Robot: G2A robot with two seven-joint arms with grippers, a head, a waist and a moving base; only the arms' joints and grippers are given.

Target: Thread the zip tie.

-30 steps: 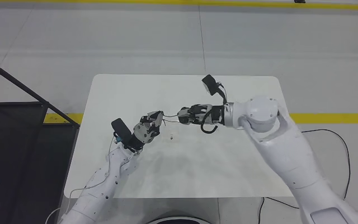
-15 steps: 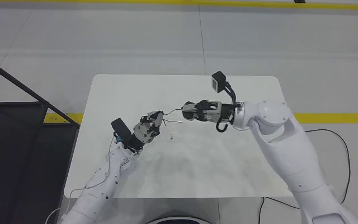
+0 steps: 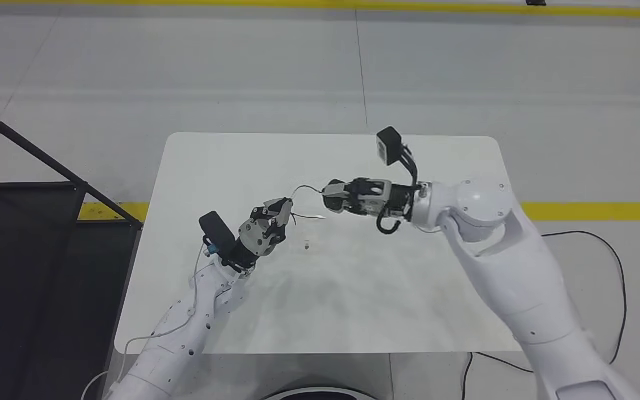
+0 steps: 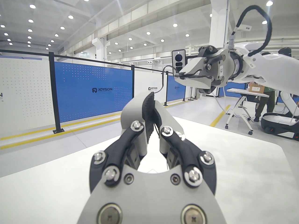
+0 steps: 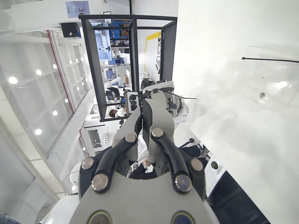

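Now L jaws, R jaws both clamp zip tie (image 4: 161,80); it arcs btwn them.

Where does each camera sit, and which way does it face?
Top view: above the arms, facing down at the table; both arms, left gripper and right gripper show.
Left wrist view: on the left wrist, facing past its own shut gripper across the table to the right gripper.
Right wrist view: on the right wrist, facing past its own shut gripper toward the left gripper.
Shared: both wrist views show the zip tie between the two grippers.
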